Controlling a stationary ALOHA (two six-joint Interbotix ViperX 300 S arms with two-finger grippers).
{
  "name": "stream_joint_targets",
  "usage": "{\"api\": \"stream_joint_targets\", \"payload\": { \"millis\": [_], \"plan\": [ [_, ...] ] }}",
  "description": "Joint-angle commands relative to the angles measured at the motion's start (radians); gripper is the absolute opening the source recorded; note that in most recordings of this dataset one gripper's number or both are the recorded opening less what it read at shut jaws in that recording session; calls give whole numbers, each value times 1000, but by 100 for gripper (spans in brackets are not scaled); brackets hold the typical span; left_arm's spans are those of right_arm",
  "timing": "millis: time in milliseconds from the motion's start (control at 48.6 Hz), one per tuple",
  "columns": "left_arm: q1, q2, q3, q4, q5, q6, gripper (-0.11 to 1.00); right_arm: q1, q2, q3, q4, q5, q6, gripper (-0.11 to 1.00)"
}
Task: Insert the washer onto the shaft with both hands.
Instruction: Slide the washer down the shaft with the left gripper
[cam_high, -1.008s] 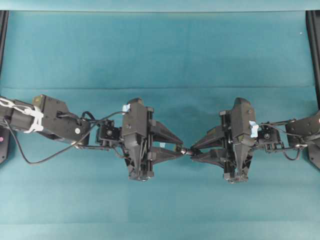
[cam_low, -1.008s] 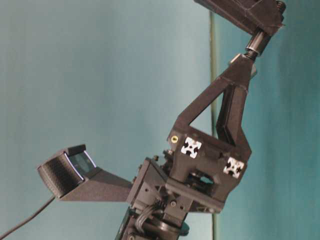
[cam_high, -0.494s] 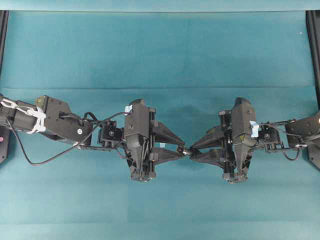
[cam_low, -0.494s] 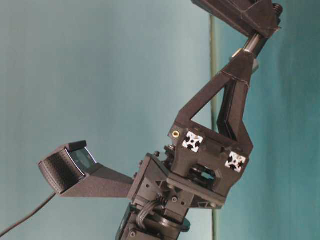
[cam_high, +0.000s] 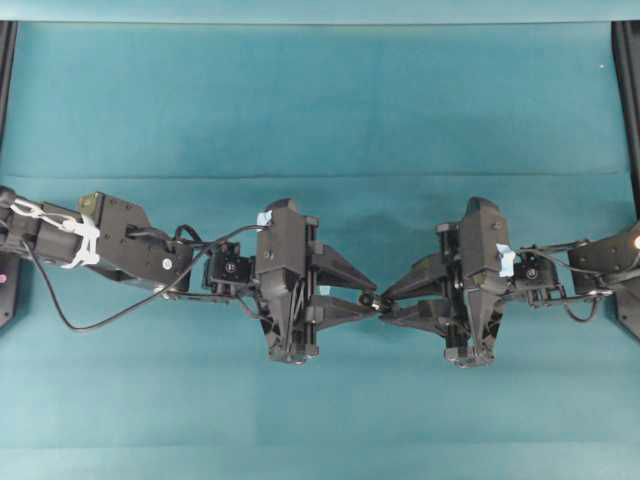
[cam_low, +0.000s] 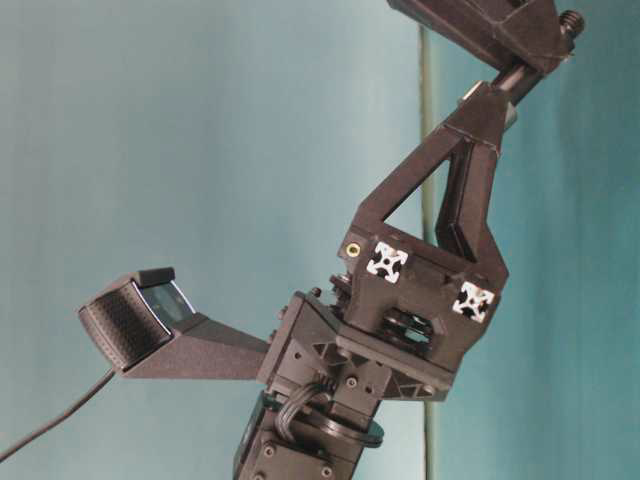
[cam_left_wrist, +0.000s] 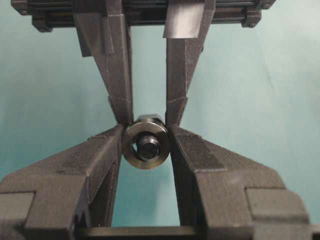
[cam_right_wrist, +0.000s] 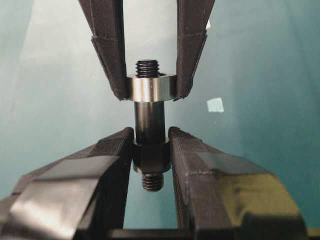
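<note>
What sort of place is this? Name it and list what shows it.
Probably a robotics lab bench for assembly trials: a flat teal cloth-covered table, two black latticed end effectors, left and right, meeting tip to tip, and a silvery metal ring on a dark stepped metal rod.

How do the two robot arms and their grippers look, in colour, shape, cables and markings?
Both arms are black. The left gripper and right gripper have pointed triangular fingers and latticed bodies. Thin black cables loop along each arm. Pale blue tape marks both grippers, and a white tie wraps the left arm.
</note>
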Motion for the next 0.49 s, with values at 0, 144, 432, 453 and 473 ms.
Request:
{"api": "stream_joint_targets", "payload": {
  "millis": [0, 144, 432, 453, 473],
  "plan": [
    [-5, -3, -12, 2, 6, 2, 37, -8, -15, -21, 2, -28, 8, 0],
    [-6, -3, -9, 2, 11, 5, 37, -12, -21, -15, 2, -46, 9, 0],
    [-6, -5, -8, 2, 21, 5, 37, -15, -21, -18, 2, -78, 9, 0],
    [-8, -5, -9, 2, 23, 2, 37, -14, -21, -18, 2, -78, 9, 0],
    [-6, -5, -9, 2, 21, 5, 37, -15, -21, -18, 3, -78, 9, 0]
  ]
}}
